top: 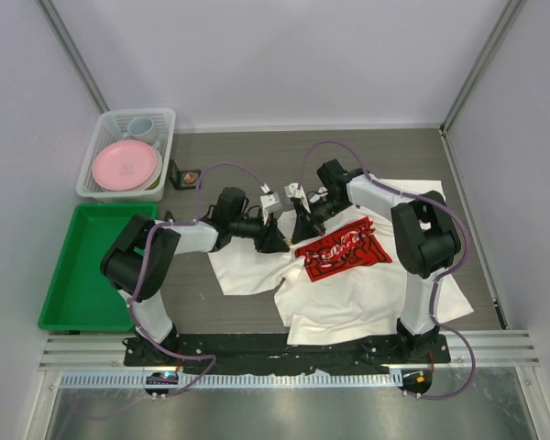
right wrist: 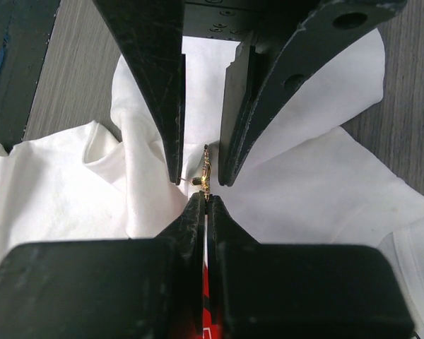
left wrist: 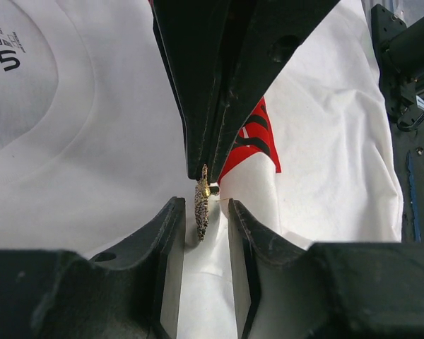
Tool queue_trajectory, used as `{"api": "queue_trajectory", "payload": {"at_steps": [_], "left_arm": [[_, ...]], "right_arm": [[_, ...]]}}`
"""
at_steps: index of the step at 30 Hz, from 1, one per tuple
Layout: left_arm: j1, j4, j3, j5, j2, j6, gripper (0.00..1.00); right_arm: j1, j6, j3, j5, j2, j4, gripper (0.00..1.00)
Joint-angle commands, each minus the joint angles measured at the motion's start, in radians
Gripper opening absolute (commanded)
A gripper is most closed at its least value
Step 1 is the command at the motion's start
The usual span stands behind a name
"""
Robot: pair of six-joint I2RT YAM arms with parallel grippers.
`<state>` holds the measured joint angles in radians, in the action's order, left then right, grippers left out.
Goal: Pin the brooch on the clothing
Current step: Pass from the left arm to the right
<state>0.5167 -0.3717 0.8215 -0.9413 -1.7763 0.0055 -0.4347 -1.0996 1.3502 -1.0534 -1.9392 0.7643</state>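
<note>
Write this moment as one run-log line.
right tool: shut on brooch | left tool: open around brooch | brooch: over T-shirt, not yet pinned

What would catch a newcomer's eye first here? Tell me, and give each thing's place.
First, the tiny gold brooch, pinched in the shut right gripper and poised between the jaws of the open left gripper, over the white T-shirt at mid-table. Next, the shirt's red print, crumpled just right of the grippers. Then the pink plate in the white basket at the far left, with the green tray nearer.
</note>
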Motion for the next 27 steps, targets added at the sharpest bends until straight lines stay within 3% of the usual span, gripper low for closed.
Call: {"api": "queue_trajectory", "payload": {"at_steps": [1,10,18,27], "left_arm": [[-0.004,-0.062,0.015,-0.016,0.015,0.001,0.34],[-0.003,-0.092,0.007,0.013,0.011,-0.052,0.37],[-0.003,-0.095,-0.008,0.024,0.012,-0.053,0.25],[-0.004,-0.085,-0.021,0.016,0.017,-0.029,0.24]], "right_arm": [[-0.001,0.024,0.036,-0.03,-0.004,-0.016,0.01],[-0.002,0.041,0.036,-0.03,-0.006,-0.025,0.01],[-0.001,0.041,0.035,-0.034,-0.001,-0.028,0.01],[-0.001,0.04,0.033,-0.042,0.0,-0.028,0.01]]}}
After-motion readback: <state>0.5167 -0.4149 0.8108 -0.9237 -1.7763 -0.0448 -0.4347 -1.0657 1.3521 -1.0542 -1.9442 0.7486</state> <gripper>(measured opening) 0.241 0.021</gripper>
